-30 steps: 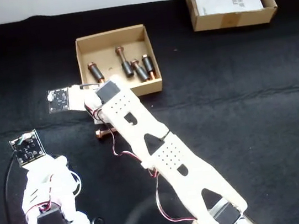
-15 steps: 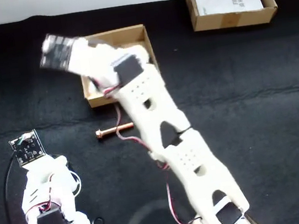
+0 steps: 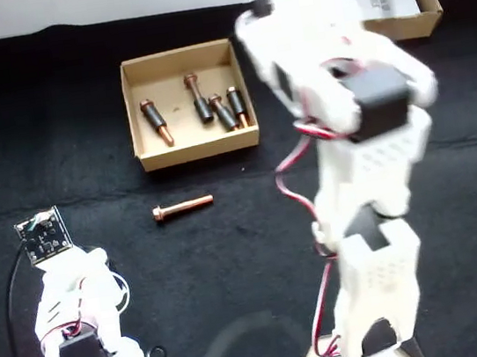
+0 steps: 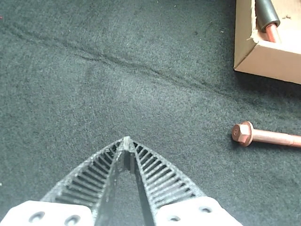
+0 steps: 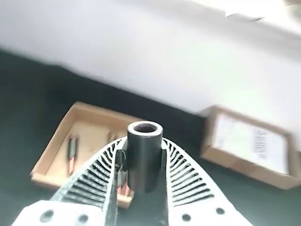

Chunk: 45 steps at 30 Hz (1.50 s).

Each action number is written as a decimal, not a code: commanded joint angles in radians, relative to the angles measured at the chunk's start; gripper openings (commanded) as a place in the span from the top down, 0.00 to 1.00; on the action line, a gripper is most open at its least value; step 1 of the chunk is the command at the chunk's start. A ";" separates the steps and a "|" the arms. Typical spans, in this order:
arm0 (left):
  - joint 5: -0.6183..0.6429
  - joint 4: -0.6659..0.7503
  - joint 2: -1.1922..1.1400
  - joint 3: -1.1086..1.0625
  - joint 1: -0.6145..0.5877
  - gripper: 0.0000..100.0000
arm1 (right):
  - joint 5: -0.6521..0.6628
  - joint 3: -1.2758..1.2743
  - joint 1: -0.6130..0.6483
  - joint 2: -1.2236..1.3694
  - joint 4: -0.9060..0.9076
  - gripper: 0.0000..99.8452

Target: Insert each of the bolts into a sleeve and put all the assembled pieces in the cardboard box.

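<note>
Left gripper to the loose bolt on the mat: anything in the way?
Nothing visible. Bare black mat lies between the shut left gripper and the bolt. The cardboard box sits beyond the bolt, off that line. The right gripper holds a sleeve, raised away from it.

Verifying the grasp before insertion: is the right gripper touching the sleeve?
Touching. The right wrist view shows the sleeve upright in the right gripper, with both fingers pressed against its sides.
</note>
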State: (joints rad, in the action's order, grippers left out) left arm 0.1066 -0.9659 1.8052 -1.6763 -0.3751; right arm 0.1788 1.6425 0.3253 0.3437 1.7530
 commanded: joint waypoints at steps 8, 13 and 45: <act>0.141 -0.038 0.005 -0.015 0.036 0.99 | -0.017 -0.846 -0.153 -0.745 0.012 0.99; 0.110 -0.040 0.007 0.007 0.036 0.99 | -0.103 -1.322 -0.231 -1.084 0.010 0.99; 0.442 -0.615 -0.645 1.164 0.246 0.99 | -0.172 -3.094 -0.254 -2.178 -1.141 0.99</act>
State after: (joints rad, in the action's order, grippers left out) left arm 0.4534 -1.5321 1.3510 -0.6728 -0.1772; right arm 0.0176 -1.4078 0.0752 -1.7967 0.7050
